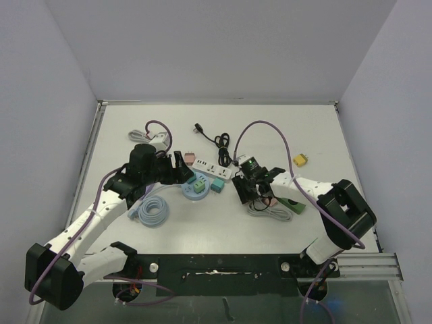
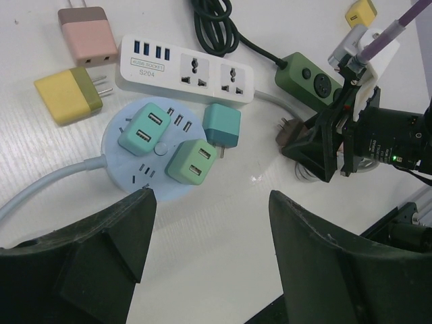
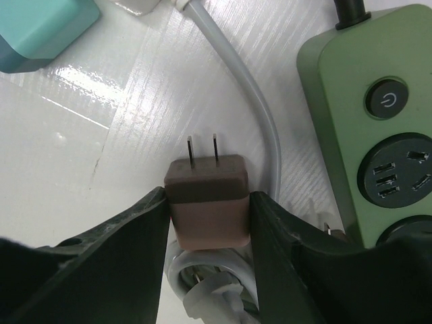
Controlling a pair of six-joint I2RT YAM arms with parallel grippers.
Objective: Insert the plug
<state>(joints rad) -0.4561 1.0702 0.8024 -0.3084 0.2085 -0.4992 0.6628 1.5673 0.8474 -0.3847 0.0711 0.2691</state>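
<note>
My right end effector [image 3: 209, 197] is clenched on the brown plug [image 3: 206, 214], fingers flush on both flanks, prongs free, just beside the green power strip [image 3: 378, 121]. I'd confirm the grip is square, then line the prongs up with a matching socket and press straight in. My left end effector [image 2: 209, 202] hangs released above the round blue strip [image 2: 121, 172]

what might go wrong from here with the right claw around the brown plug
The right claw pinches the brown plug only by its smooth sides, so it may slip or twist when pushed in.
A grey cable runs right beside the plug and a coil lies under it; lifting could snag it.
Its prongs point along the table, not into the green power strip, so alignment may fail.
</note>
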